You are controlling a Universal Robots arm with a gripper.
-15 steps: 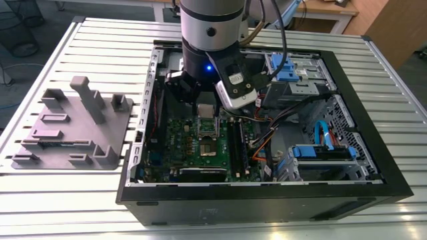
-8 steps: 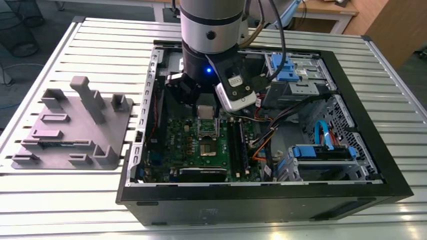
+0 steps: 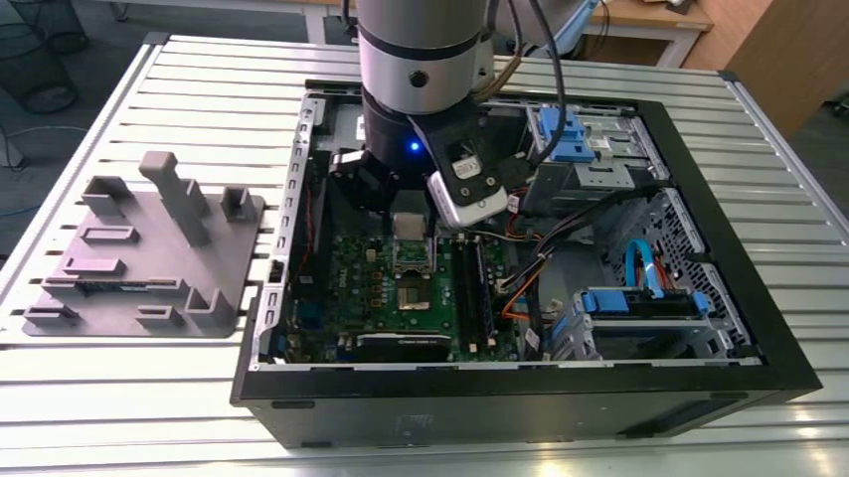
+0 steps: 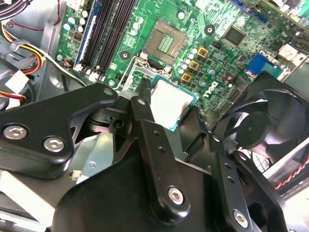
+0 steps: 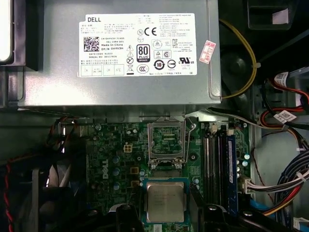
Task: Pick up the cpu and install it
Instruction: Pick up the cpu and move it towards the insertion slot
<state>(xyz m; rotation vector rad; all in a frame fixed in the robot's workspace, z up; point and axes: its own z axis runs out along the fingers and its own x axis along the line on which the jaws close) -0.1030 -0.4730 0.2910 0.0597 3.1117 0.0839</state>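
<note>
Black two-finger gripper [image 4: 171,107] clamped narrowly on small flat square silvery-lidded cpu [image 5: 165,202], green motherboard [image 4: 227,53] beneath, open metal-framed socket [image 5: 166,140] just beyond fingertips

The chip [image 5: 165,202] is silvery-beige with a green rim, the circuit board [image 5: 116,159] green, the gripper [image 4: 170,99] and computer case [image 3: 531,402] black, the drive brackets [image 3: 646,303] blue, the power box [image 5: 58,72] grey with a white label [image 5: 137,44], the moulded tray [image 3: 226,268] grey and the table [image 3: 133,407] silver with ribbed stripes.
</note>
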